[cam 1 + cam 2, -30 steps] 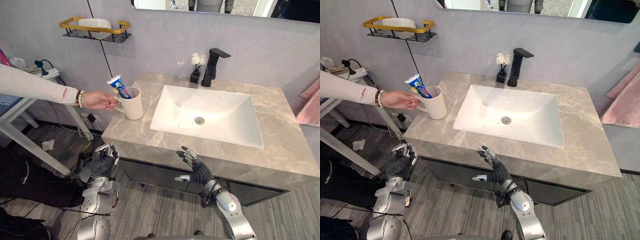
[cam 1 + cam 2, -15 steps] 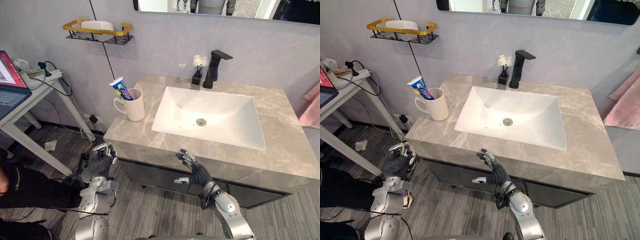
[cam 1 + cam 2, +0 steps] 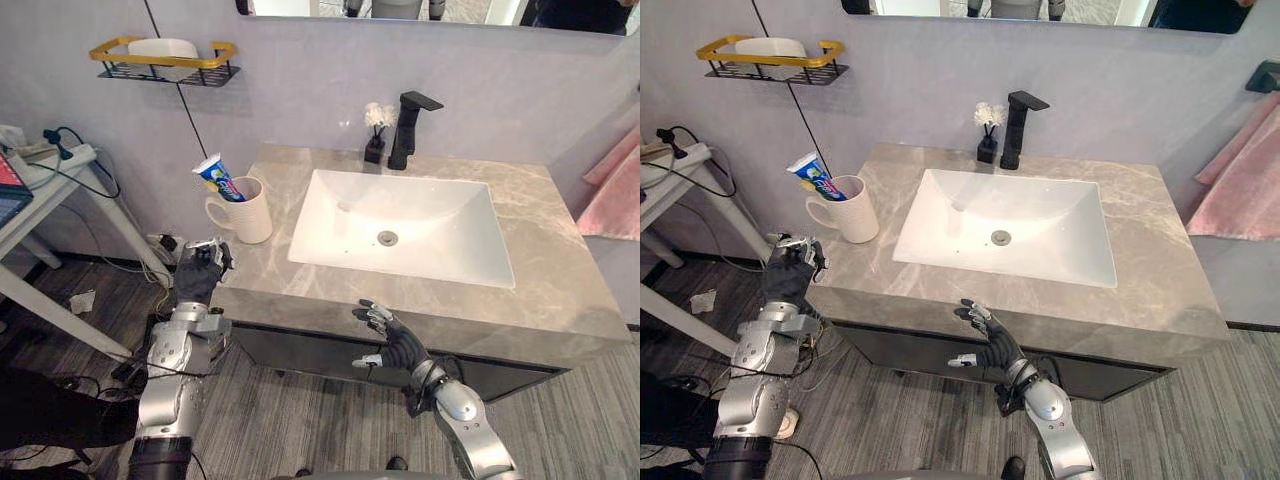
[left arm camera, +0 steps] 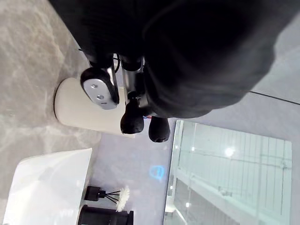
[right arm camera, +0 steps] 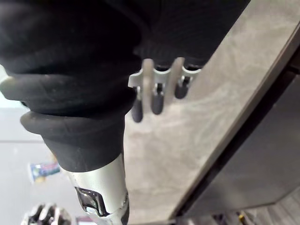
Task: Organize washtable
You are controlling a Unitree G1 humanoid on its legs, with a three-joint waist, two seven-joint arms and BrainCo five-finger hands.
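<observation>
A white mug (image 3: 243, 211) stands on the grey marble washtable (image 3: 560, 290), at its left end. A blue and white toothpaste tube (image 3: 216, 178) leans out of the mug to the left. My left hand (image 3: 200, 270) is raised beside the table's front left corner, just below and left of the mug, with its fingers relaxed and holding nothing. The left wrist view looks past its fingertips (image 4: 132, 120) at the mug (image 4: 77, 112). Below the table's front edge, my right hand (image 3: 392, 342) hangs open with spread fingers (image 5: 157, 101).
A white sink basin (image 3: 400, 222) fills the table's middle, with a black faucet (image 3: 410, 128) and a small black vase of white flowers (image 3: 376, 135) behind it. A gold wall shelf (image 3: 165, 58) hangs at the upper left. A side table (image 3: 40, 185) stands left; a pink towel (image 3: 612, 185) hangs right.
A person's hand that held the mug's handle has let go and left. My left hand has risen from below to the table's front left corner. The camera has shifted.
</observation>
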